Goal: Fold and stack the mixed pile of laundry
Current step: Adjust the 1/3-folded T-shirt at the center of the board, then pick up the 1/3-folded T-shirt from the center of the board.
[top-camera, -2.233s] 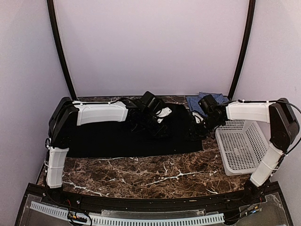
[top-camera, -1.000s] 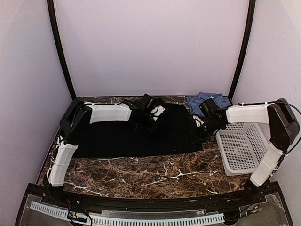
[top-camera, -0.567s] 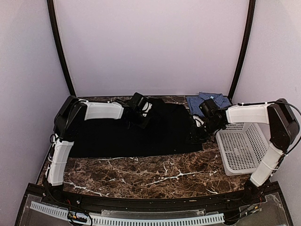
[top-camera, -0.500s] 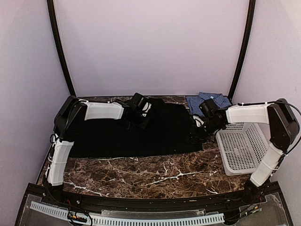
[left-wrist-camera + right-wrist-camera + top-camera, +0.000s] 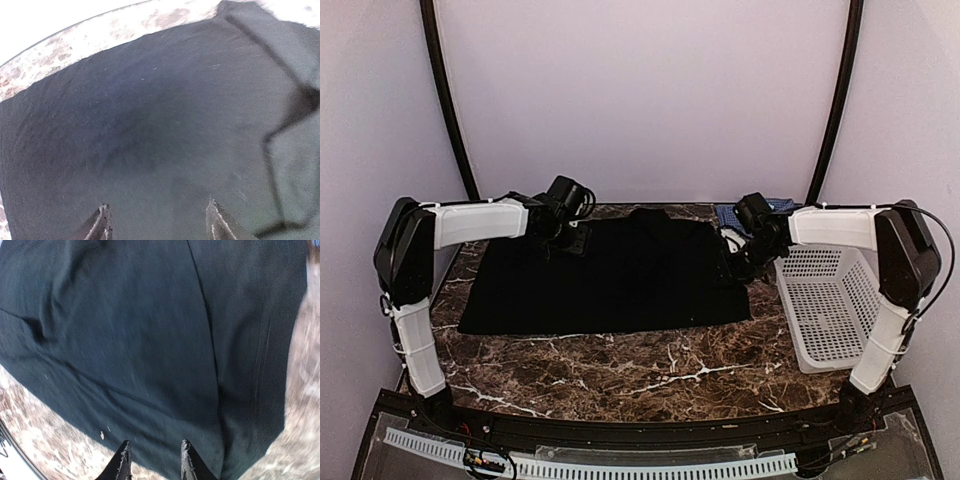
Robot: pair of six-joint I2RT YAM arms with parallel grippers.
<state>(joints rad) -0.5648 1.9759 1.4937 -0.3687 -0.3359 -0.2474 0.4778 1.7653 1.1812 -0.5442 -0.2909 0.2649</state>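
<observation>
Pointing down at the black garment (image 5: 610, 285), left jaws and right jaws both stand apart, empty

One black garment (image 5: 610, 280), one checked shirt (image 5: 725, 213), one white basket (image 5: 830, 310). Two robot arms: left arm (image 5: 470, 222), right arm (image 5: 830, 228).

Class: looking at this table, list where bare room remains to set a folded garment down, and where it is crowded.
Free: the marble strip between the near edge of the black garment and the front rail; inside the basket at right. Crowded: the far right corner, where the right gripper, checked shirt and basket meet.
</observation>
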